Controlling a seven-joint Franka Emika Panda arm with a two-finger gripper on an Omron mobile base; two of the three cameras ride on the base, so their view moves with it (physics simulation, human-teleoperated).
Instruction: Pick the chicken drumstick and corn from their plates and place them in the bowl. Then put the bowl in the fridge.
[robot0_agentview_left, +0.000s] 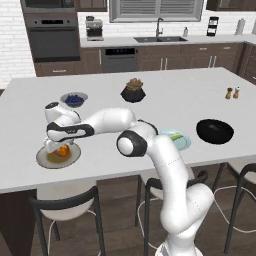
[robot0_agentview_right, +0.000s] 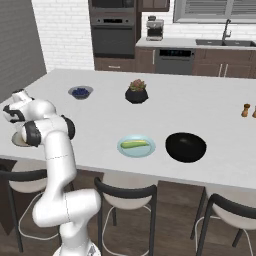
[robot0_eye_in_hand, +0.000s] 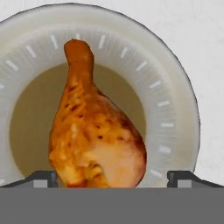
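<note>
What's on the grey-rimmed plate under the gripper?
A glossy orange-brown chicken drumstick lies on the grey-rimmed plate, over its brownish centre. The open gripper straddles its thick end. The plate surface beneath the meat is covered.

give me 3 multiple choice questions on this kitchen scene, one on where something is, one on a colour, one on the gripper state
1. Where does the corn lie?
A. on the light blue plate
B. in the black bowl
C. in the sink

2. What colour is the rim of the plate under the chicken drumstick?
A. red
B. pale grey
C. black

3. How does the gripper stand?
A. shut on the drumstick
B. shut on nothing
C. open, a fingertip on each side of the drumstick

Answers: 1 A, the right base view shows the cob on that plate. 2 B, the hand view shows the pale rim. 3 C, the fingertips stand wide apart.
</note>
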